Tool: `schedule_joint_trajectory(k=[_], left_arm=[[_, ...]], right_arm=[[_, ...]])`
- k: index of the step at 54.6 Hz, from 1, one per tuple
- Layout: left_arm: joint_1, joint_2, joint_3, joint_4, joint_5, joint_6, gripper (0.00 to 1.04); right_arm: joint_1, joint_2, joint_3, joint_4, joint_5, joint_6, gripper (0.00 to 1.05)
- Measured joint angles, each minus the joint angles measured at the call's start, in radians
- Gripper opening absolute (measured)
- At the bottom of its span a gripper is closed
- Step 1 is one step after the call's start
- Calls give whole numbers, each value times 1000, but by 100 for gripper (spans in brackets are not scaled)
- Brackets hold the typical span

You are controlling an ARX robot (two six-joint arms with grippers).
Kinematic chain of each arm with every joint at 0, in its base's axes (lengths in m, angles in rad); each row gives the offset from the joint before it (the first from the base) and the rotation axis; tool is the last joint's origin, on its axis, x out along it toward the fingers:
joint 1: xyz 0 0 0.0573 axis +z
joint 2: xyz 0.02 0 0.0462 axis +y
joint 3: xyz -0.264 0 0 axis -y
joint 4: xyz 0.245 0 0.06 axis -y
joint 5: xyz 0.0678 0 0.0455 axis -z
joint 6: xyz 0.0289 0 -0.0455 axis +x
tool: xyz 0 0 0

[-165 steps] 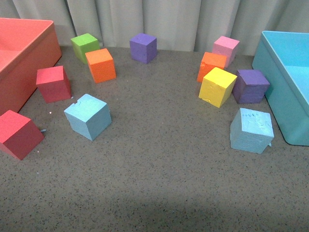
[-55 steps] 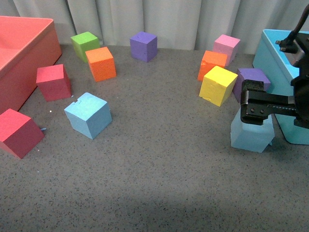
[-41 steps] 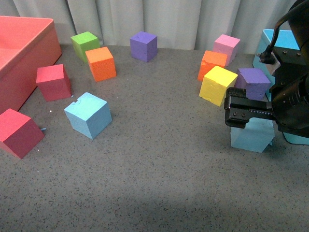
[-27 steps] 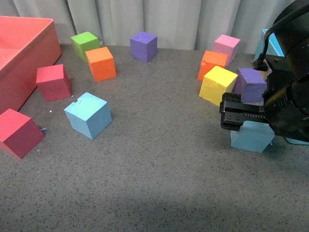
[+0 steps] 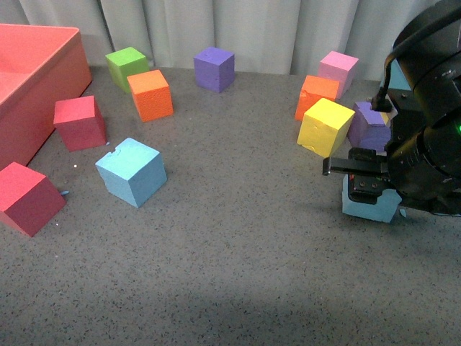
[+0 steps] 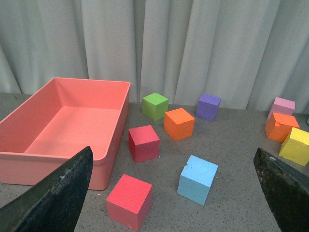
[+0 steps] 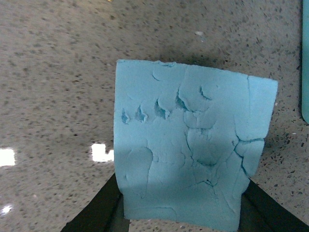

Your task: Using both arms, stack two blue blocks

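Observation:
One blue block rests on the grey table at the left, also seen in the left wrist view as the blue block. The other blue block sits at the right, mostly hidden under my right gripper, which is shut on it. In the right wrist view this cracked blue block fills the frame between the black fingers. My left gripper hangs open well above the table, its two fingertips wide apart, nothing between them.
A red bin stands at the far left, a turquoise bin behind my right arm. Red cubes, orange cubes, a green cube, purple cubes, a yellow cube and pink cube lie scattered.
My right arm came in from the right, dropped over the right blue block and shut on it. The left blue block has not moved.

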Motion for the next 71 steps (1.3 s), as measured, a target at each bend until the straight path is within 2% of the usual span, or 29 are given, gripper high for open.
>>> schedule_joint_trajectory(k=[15,28,49,71], left_arm=[[0,0,0,0,0,0,98],[0,0,0,0,0,0,98],[0,0,0,0,0,0,98],[0,0,0,0,0,0,98]], right_arm=[[152,-21,67,-25,-42,-2,38],[234,86,184,-51,-53,-4,38],[261,200,309,-64,-79,-17,38],[266,216,318,-61,-82,-81,38]])
